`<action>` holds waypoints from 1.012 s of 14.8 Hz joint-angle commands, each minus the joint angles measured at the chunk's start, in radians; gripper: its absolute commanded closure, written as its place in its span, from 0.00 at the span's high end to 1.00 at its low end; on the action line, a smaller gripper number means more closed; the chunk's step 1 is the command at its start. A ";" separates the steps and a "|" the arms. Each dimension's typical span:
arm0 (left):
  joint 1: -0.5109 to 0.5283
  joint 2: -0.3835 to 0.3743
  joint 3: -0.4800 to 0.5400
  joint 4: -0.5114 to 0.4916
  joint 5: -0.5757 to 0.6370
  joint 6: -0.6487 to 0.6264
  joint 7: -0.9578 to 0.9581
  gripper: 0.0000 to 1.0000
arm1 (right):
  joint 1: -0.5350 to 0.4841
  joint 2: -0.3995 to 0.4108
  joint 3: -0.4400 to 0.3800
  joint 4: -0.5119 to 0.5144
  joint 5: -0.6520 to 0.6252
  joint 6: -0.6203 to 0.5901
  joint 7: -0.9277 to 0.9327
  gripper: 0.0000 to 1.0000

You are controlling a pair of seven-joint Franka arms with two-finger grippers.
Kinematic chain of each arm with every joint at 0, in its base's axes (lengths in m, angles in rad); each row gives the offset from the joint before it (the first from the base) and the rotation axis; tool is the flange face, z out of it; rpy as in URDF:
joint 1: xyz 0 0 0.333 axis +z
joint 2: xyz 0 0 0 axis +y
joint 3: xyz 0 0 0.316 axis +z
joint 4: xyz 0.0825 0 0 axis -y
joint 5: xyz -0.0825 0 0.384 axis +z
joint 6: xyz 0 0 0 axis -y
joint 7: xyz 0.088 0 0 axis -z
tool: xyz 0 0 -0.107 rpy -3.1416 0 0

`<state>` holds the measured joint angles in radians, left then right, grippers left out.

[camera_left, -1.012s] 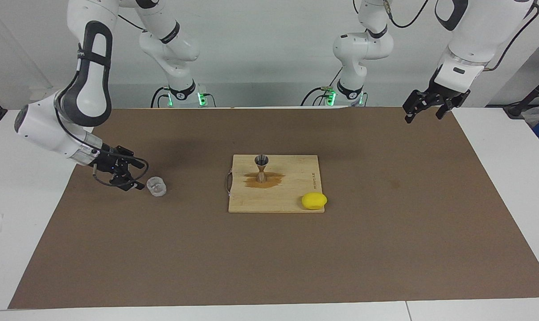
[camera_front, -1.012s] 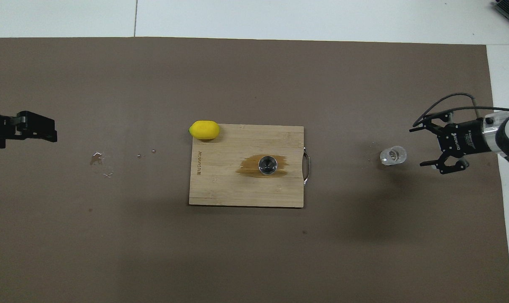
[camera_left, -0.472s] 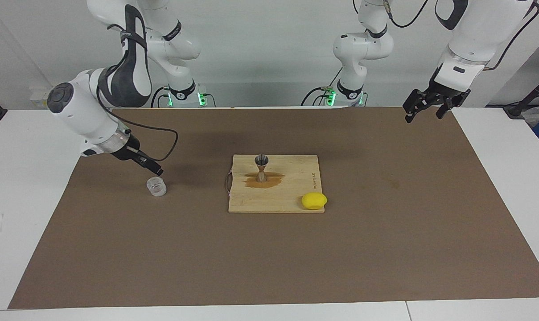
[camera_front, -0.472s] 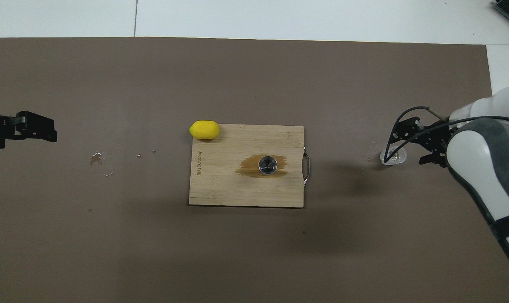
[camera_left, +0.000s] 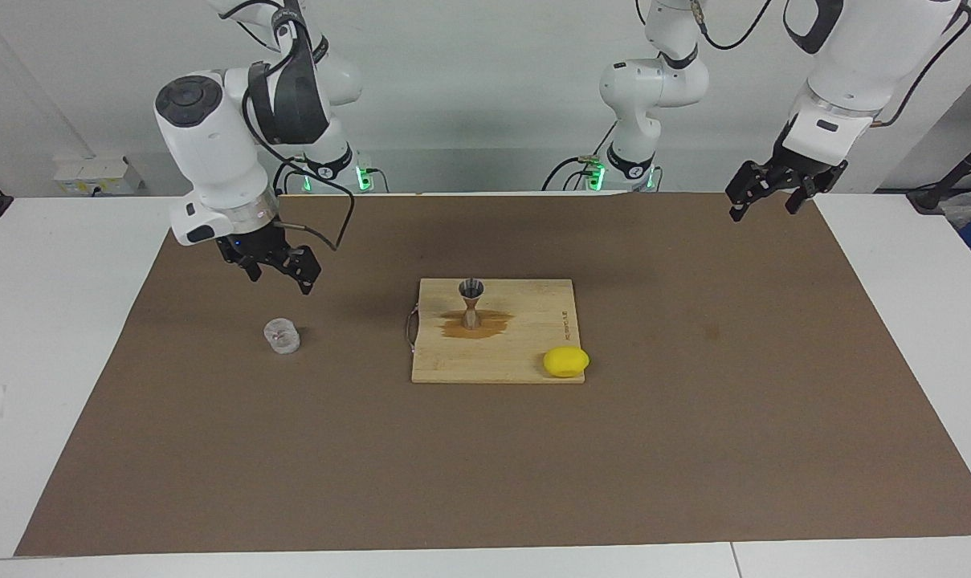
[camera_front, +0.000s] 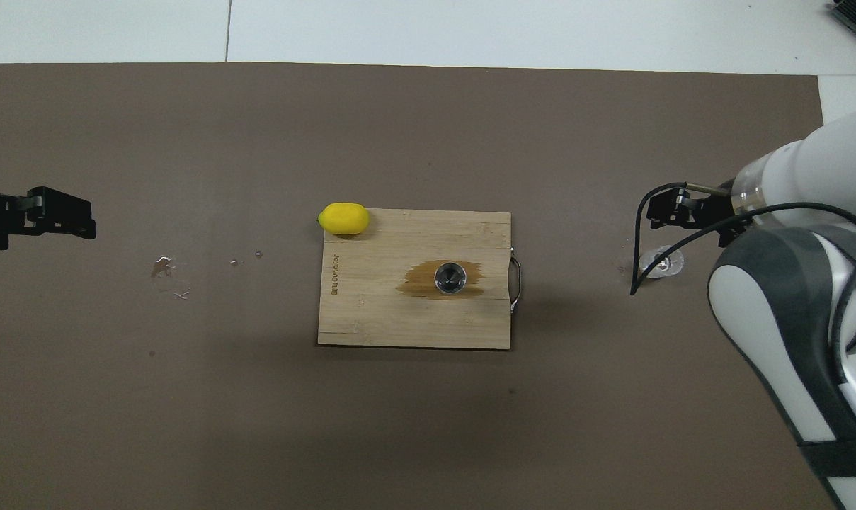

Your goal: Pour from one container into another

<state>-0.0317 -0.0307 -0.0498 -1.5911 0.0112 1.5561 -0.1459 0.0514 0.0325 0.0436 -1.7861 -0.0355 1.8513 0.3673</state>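
1. Now: glass (camera_left: pixel 281 336) upright on worktop, right arm's end; jigger (camera_left: pixel 471 303) on board (camera_left: pixel 533 321).
2. Right tool (camera_left: pixel 276 269) above glass, wide, empty; left tool (camera_left: pixel 770 193) wide, waiting.
3. Likely post-pour; next: retract.

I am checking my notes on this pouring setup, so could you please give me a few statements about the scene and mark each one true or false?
1. The glass tumbler stands on the brown mat, off the cutting board. True.
2. The right gripper holds the tumbler. False: it is open and up in the air, with the tumbler free on the mat.
3. The jigger stands upright on a dark wet patch on the board. True.
4. The lemon lies in the middle of the board. False: it sits at a board corner, farther from the robots than the jigger.
5. The left gripper hangs over the jigger. False: it waits over the mat's edge at the left arm's end.
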 commanded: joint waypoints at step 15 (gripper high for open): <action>0.015 -0.034 -0.008 -0.044 -0.002 0.027 0.014 1.00 | -0.010 -0.077 0.001 0.145 -0.004 -0.271 -0.228 0.99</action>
<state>-0.0317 -0.0307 -0.0498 -1.5924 0.0112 1.5572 -0.1459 0.0462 -0.0106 0.0406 -1.5932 -0.0367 1.5727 0.1715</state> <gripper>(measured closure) 0.000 0.004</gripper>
